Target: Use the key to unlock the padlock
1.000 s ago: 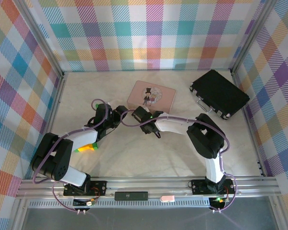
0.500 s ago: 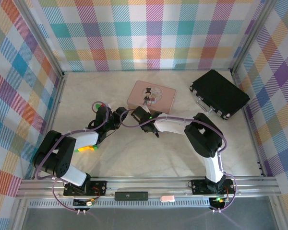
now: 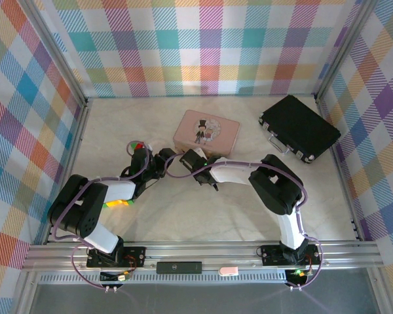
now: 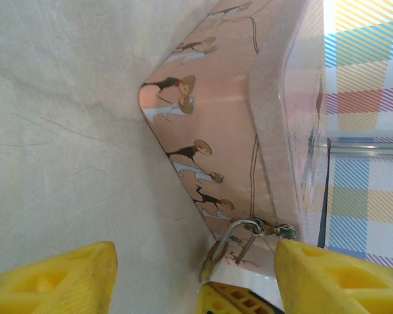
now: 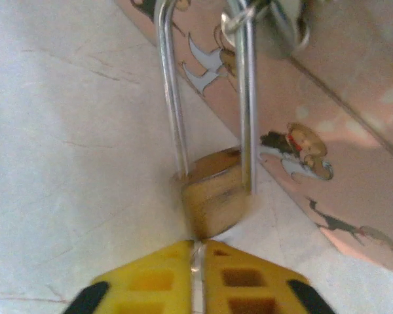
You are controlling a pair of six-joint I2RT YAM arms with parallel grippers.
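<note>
1. Top external view: a cream, faintly scuffed table [image 3: 183, 209] carries a pink box [image 3: 206, 131] near its middle. Right of the box, well apart, lies a black case [image 3: 299, 128].
2. Plaid cloth walls [image 3: 203, 46] in pastel checks close in the table behind the box and on both sides. A metal rail [image 3: 203, 250] runs along the table's near edge.
3. The box lid shows a printed picture of two small figures; any lettering there is too small to read. In the wrist views, the box's side wall carries a row of printed dancing figures.
4. The padlock [image 5: 213, 196] is near the middle of the box's near side. Its brass body rests just beside the wall and its long silvery shackle is threaded through the box's clasp [image 5: 285, 26].
5. The right tool [image 5: 196, 247] is clenched. Its yellow pads are pressed together on the key [image 5: 196, 258], a thin silvery sliver that meets the underside of the padlock.
6. The left tool [image 4: 193, 275] is released, its yellow fingers [image 4: 52, 281] spread wide on the near side of the box. The padlock and the right tool's tips sit between them.
</note>
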